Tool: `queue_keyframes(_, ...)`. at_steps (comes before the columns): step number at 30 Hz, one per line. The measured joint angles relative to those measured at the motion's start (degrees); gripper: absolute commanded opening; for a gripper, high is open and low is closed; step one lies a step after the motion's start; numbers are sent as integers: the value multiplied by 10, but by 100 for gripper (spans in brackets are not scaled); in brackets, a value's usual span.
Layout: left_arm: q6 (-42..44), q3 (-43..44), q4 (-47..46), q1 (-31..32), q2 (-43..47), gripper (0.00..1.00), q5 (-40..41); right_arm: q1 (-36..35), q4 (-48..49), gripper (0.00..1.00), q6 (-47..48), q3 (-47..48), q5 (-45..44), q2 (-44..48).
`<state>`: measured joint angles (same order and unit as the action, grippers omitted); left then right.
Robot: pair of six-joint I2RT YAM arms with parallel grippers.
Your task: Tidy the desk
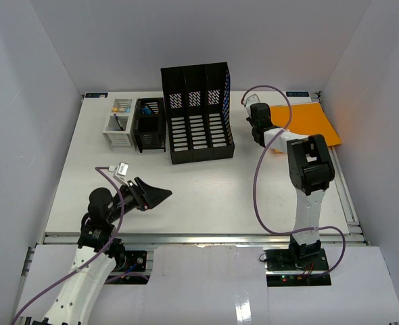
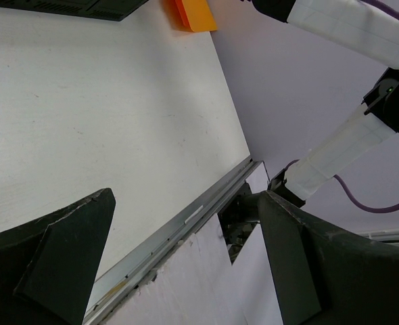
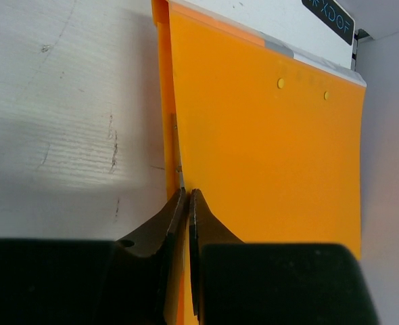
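- The desk (image 1: 206, 196), a white tabletop between pale walls, carries a metal rail (image 1: 199, 237) along its near edge, just ahead of both arm bases.
- Near the front-left corner, the left gripper (image 1: 152, 196) hovers over bare tabletop. Its fingers are spread wide with nothing between them, and its wrist view shows mostly white surface, the right arm, a bit of the orange folder and the rail.
- Toward the far-right corner, the right gripper (image 3: 187, 203) is clenched on the orange folder (image 3: 267, 169), fingertips pinched together on the folder's left edge around its middle.
- The folder lies flat, reaching close to the right edge and the far edge of the tabletop.
- At the middle of the far edge stands a black file rack (image 1: 196, 112), upright, with three slots.
- Left of the rack, a black organizer (image 1: 150, 125) sits just beside a white organizer (image 1: 118, 122), toward the far-left corner.
- The step in hand looks like the pickup of the folder, with the grip just taken and the sheet not yet raised.
- The rack seems the likely home for it. The next move would then call for peeling the pinched edge up, carrying the folder left, and turning it upright over a slot.
- A thin folder held at one edge may sag or slip, so a slow lift seems wise.
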<state>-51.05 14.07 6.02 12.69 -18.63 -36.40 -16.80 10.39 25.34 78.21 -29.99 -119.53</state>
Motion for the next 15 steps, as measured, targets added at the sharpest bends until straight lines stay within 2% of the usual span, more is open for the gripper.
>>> queue_keyframes(10,-39,-14,-80,1,-48,98,-31,-1,2,8,-5,-105,38,95)
queue_keyframes(15,-66,-27,-148,24,-96,98,-31,-1,-12,8,-19,-162,59,162)
